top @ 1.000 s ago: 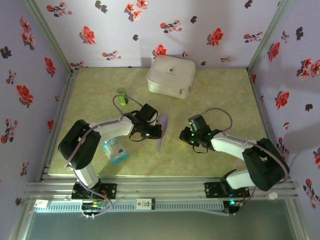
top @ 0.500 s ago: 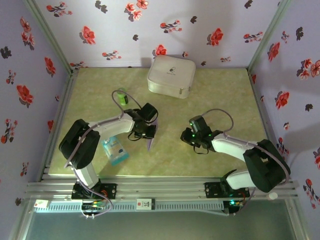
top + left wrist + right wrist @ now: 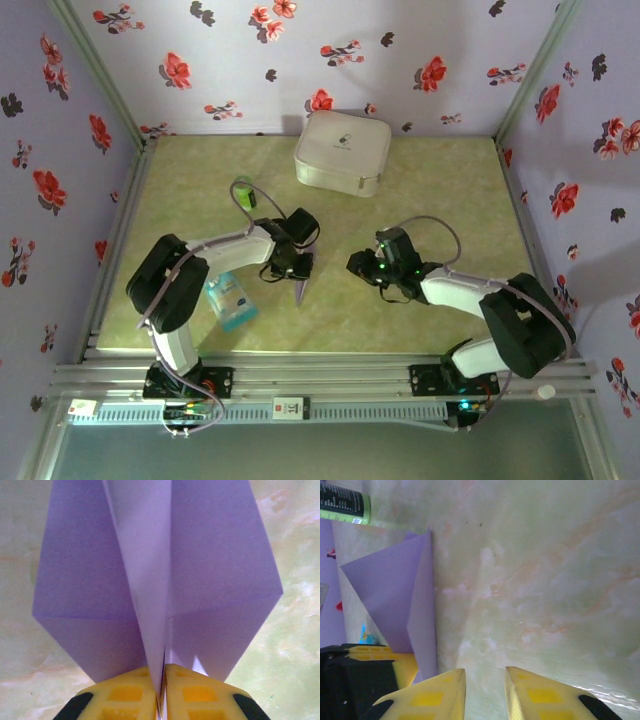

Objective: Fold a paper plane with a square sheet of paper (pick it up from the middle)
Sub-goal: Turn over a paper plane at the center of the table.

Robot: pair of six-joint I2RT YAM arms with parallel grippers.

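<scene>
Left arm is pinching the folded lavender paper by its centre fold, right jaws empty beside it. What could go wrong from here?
The left gripper holds the paper plane by a narrow strip of its centre fold; a slip could lose it or let the wings spread.
The open right gripper sits close beside the plane and could crease a wing moving in.

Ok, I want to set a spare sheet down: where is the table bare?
Bare: the back right, between the white case and the right wall; also the near strip right of the packet. Crowded: the centre, around the paper plane.
</scene>
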